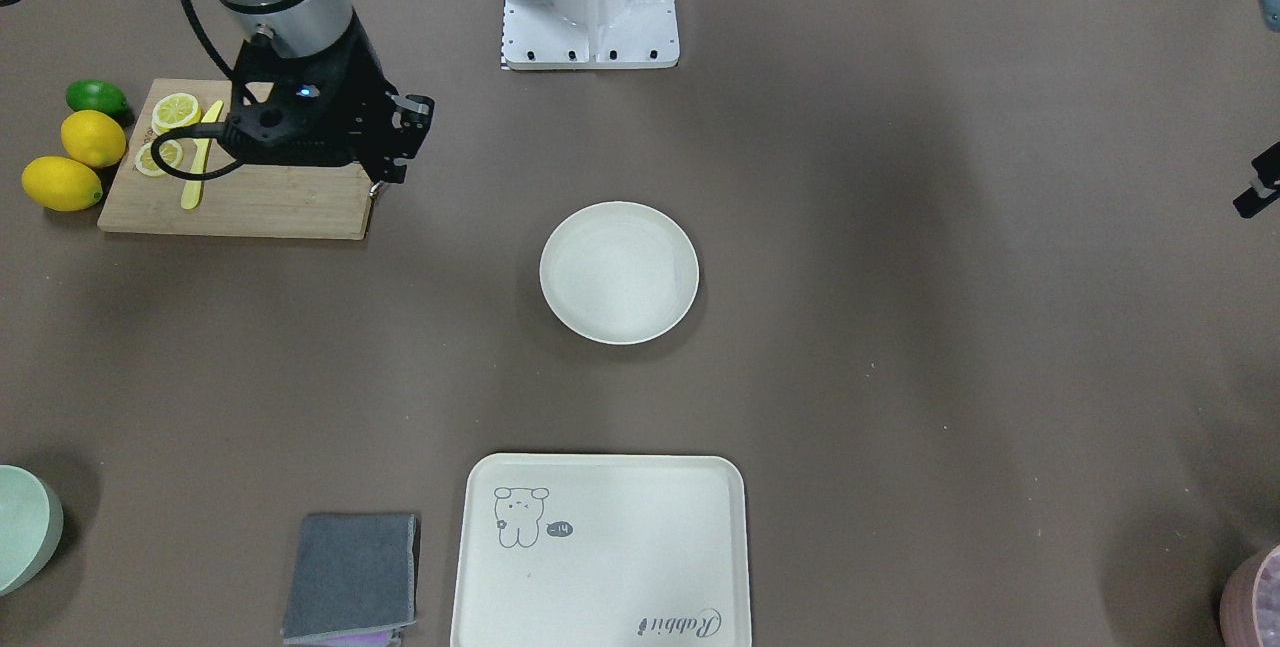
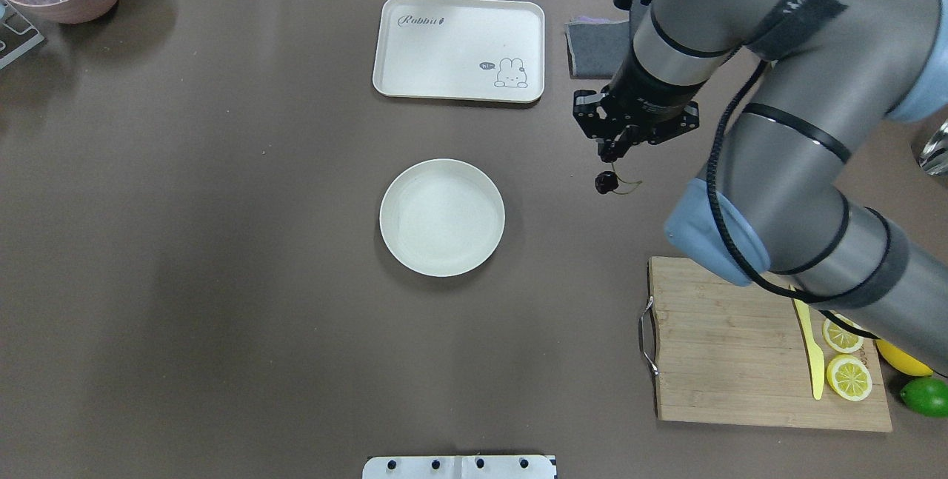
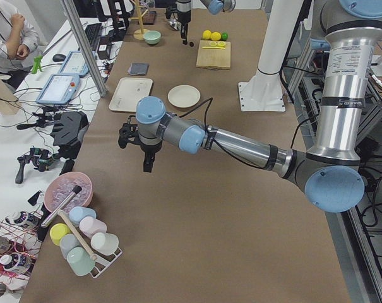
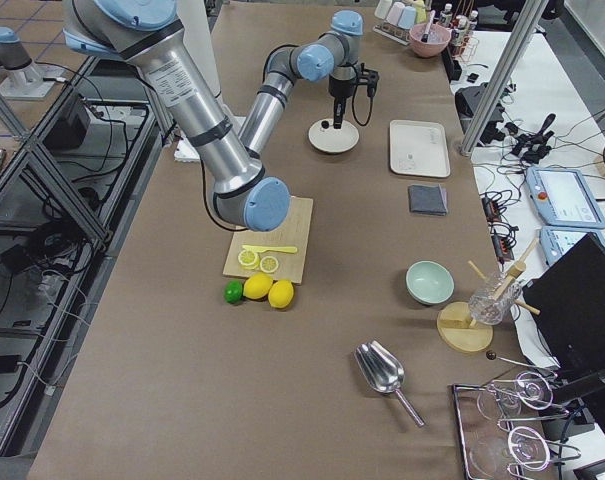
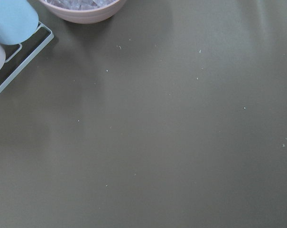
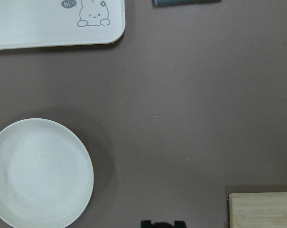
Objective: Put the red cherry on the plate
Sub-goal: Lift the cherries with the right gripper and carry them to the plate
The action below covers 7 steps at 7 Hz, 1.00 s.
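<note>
My right arm [image 2: 778, 42] reaches forward, wrist down; the right gripper [image 2: 616, 152] pinches the red cherry [image 2: 606, 182] by its stem, right of the plate [image 2: 442, 217].

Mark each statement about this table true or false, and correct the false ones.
1. The plate is empty. True.
2. The red cherry lies on the cream tray. False: it hangs from the right gripper, off to one side of the plate.
3. Two lemon slices lie on the cutting board. True.
4. The yellow knife lies on the tray. False: it lies on the cutting board, beside the slices.
</note>
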Motion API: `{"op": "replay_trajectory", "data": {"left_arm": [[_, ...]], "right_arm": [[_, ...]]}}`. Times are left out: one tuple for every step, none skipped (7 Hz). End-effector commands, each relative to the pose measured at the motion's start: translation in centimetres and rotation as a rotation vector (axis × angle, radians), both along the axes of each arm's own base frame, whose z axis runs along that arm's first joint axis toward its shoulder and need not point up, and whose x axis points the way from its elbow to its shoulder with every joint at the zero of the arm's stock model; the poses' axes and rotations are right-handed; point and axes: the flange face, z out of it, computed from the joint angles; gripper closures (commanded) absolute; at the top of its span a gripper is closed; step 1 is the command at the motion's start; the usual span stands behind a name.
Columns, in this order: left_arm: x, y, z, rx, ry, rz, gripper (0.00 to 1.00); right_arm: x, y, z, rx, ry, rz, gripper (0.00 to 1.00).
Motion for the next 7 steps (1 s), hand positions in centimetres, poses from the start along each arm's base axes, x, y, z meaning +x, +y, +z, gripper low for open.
{"op": "replay_trajectory", "data": {"left_arm": [[-0.1, 0.6, 0.4, -0.006, -0.001, -0.001, 0.03], [-0.2, 1.0, 0.8, -0.013, -0.002, -0.001, 0.03], [-0.3, 1.3, 0.7, -0.013, -0.002, -0.003, 0.03], [-0.3, 1.3, 0.9, -0.018, -0.001, -0.003, 0.03], [-0.3, 1.3, 1.0, -0.019, -0.001, -0.003, 0.03], [-0.3, 1.4, 1.0, -0.021, 0.000, -0.002, 0.03], [-0.3, 1.7, 1.2, -0.026, 0.000, -0.002, 0.03]], "right_arm": [[-8.3, -0.9, -3.4, 0.038, 0.082, -0.029, 1.00], [-11.2, -0.9, -4.2, 0.043, 0.111, -0.036, 1.00], [-13.6, -0.9, -4.5, 0.058, 0.148, -0.038, 1.00], [-16.0, -0.6, -4.3, 0.072, 0.163, -0.046, 1.00], [-18.6, -0.6, -2.9, 0.092, 0.165, -0.034, 1.00], [-21.9, 0.0, -1.6, 0.108, 0.162, -0.018, 1.00], [-24.2, 1.3, -0.5, 0.116, 0.183, -0.020, 1.00]]}}
